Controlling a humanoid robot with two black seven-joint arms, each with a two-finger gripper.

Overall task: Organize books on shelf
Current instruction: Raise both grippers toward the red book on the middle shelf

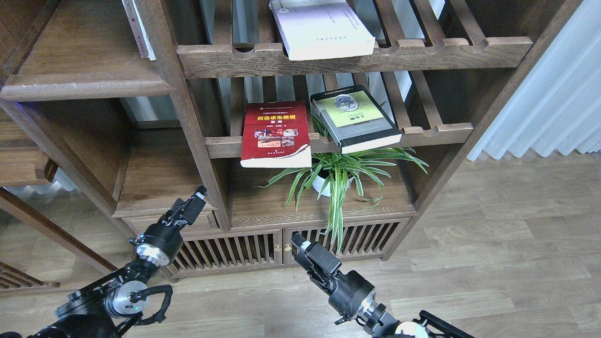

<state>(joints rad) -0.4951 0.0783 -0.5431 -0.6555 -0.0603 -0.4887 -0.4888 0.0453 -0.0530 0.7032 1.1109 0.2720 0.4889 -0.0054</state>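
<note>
The large dark-brown wooden bookcase (197,136) fills the upper part of the view. A thick pale lavender-white paperback (321,29) lies flat on the upper slatted rack (422,54), and its front edge reaches over the notched rail. On the lower slatted rack (436,131) lie two more books side by side. The red paperback with small photos on its cover (276,134) is on the left and hangs over the front rail. The black-grey paperback with a yellow-green cover panel (353,117) is just to the right of it, turned at a slight angle, also over the rail. The two look very close, but I cannot tell if they touch.

At the upper left is the solid flat dark-brown shelf with a rounded front edge (84,70). None of the three paperbacks lies on it.

Under the lower rack a green plant with long narrow leaves in a white pot (335,176) stands on a flat board.

Both arms are low, in front of the bookcase cabinet doors. The left gripper (197,197) points up toward the bookcase; its fingers hold nothing, and I cannot tell how far open they are. The right gripper (298,243) also holds nothing, and its fingers are too dark to tell apart.
</note>
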